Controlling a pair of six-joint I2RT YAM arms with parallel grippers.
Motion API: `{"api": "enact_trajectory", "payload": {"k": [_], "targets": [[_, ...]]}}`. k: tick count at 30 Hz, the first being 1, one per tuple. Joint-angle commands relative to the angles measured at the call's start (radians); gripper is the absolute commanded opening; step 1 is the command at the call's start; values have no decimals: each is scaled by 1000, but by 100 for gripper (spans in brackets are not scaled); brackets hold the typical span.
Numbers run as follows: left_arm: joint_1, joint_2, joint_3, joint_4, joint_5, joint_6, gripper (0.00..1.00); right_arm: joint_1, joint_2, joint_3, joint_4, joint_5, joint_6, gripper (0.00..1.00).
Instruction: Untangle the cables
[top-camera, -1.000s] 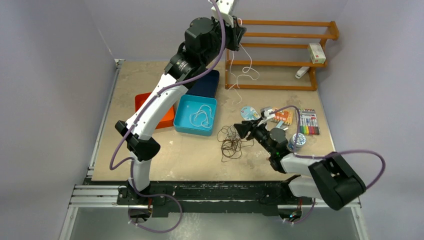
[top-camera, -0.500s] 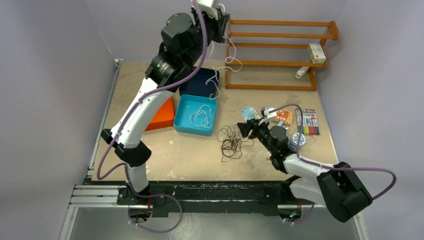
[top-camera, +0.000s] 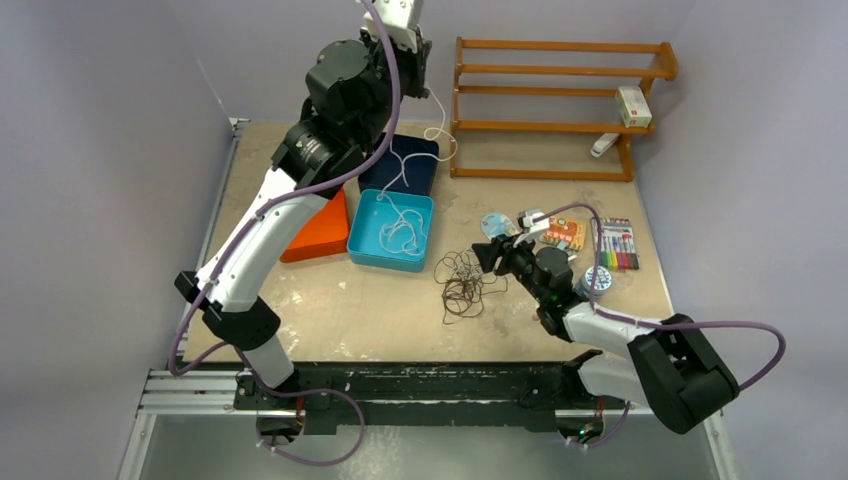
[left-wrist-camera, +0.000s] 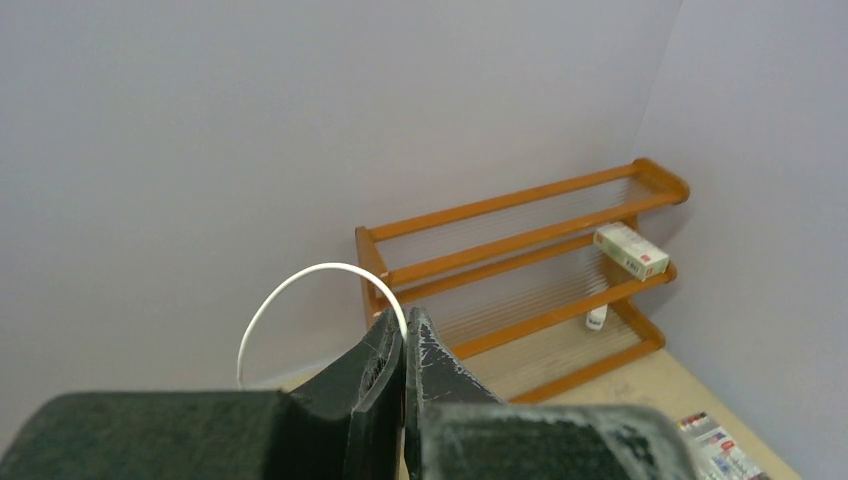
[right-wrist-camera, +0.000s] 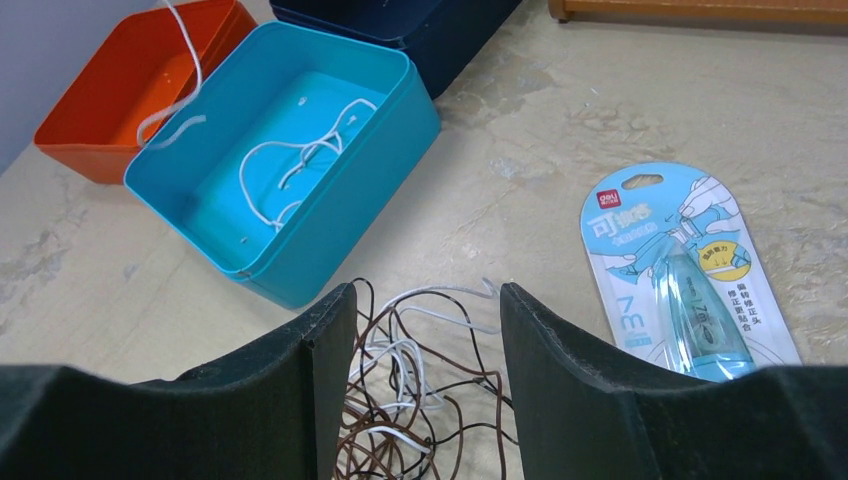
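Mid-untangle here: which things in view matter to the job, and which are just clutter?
Job: cable tangle; white cable in the left gripper; open right gripper over the tangle; teal bin with a loose white strand.
Lying about: orange bin, navy bin, wooden rack, correction-tape pack, marker set.

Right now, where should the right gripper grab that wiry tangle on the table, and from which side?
Probably one white loop that seems to lie on top of the tangle, taken from above. The pile lies flat on the table, so a side approach would catch several strands, and the open right gripper hovers above its edge.
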Motion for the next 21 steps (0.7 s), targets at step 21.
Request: {"api": "enact_trajectory", "payload": {"k": [21], "targets": [[3,-162,-398,80,-213,30,0,4,31,53,47,-11,-19,58]]}}
